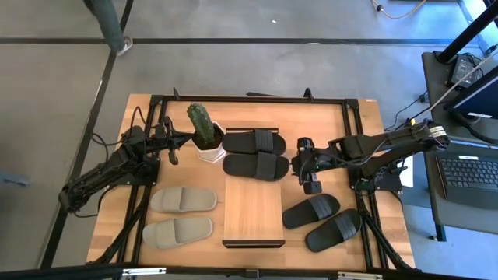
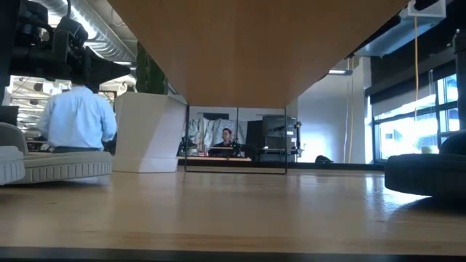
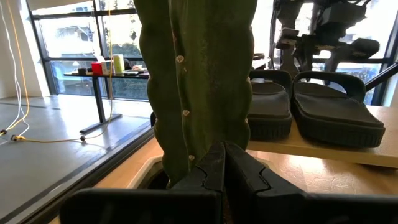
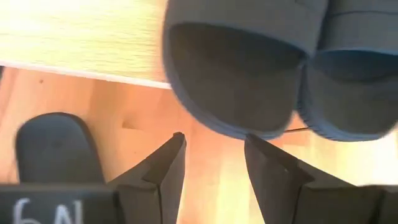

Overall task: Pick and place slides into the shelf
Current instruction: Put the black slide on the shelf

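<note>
**Black slides sit on the shelf, four more wait on the table**

Black slides, two of them (image 1: 257,153), lie side by side on the far end of the shelf (image 1: 253,214). Their long sides run from 9 to 3 o'clock, straight across the shelf, whose own long side runs from 12 to 6. You can tell from above that the 3 o'clock end is the toe.

At 4 o'clock from the shelf you see another black pair (image 1: 322,221), tilted, close beside the wood. At 8 o'clock lie the two grey-beige slides (image 1: 180,215), pointing 9 to 3.

Your right gripper (image 1: 305,166) is just beside the shelf pair at their 3 o'clock end. Its fingers (image 4: 169,167) stand apart and hold nothing; only its wrist view shows this, with the slides' rounded ends close ahead.

Your left gripper (image 1: 169,148) is pinched shut and empty. A tall green cactus (image 1: 201,124) in a white pot (image 1: 212,151) stands right in front of it, between it and the shelf.

Low down, you see a person in a light shirt (image 2: 76,120) standing in the room behind.
</note>
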Motion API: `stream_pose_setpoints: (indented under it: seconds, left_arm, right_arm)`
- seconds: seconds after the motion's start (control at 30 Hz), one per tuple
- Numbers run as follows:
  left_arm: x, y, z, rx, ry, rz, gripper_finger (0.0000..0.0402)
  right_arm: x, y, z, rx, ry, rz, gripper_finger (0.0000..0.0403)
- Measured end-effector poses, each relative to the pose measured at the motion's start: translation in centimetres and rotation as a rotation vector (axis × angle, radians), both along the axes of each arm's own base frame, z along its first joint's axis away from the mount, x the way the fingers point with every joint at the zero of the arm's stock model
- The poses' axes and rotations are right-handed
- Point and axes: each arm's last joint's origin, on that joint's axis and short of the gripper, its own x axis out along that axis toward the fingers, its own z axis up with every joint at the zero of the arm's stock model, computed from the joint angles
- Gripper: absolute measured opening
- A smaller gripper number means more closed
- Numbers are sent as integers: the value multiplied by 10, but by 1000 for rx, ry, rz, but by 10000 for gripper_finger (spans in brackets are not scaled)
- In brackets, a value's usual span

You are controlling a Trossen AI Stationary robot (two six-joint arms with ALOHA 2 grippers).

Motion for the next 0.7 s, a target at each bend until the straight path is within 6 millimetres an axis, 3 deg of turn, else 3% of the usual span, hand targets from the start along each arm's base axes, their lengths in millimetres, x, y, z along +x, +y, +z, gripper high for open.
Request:
stream_pose_setpoints:
  seconds: [0.4, 0.7]
  left_arm:
    - [0, 0, 0, 0, 0, 0, 0]
    - [0, 0, 0, 0, 0, 1, 0]
  right_arm:
    - [13, 6, -19, 8, 81, -30, 165]
    - [16, 7, -14, -1, 61, -8, 165]
